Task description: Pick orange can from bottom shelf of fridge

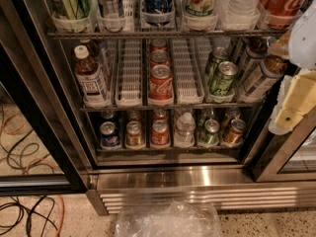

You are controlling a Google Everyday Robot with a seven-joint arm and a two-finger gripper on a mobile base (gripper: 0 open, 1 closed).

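Gripper: the gripper [292,107] hangs at the right edge of the view, level with the middle rack and in front of the right door frame. It is spread wide open, and nothing shows in its hold.
Orange can: the orange can [234,131] stands upright at the near end of the rightmost lane of the bottom shelf [168,149], just right of the green can [211,132].
Other lanes: from the left come the blue can [108,135], the gold can [134,134], the red can [159,132] and the clear bottle [185,127].
Fridge: the fridge [197,177] shows its louvred steel base directly under that shelf.
Step in hand: the approach, by my reading. The gripper is well apart from the can, above it and to the right, and no grasp has begun.
Next move: it calls for coming down to the lowest rack and going left and inward along the rightmost lane, clear of the right door frame and the rack above (headroom looks tight), without nudging the green can.
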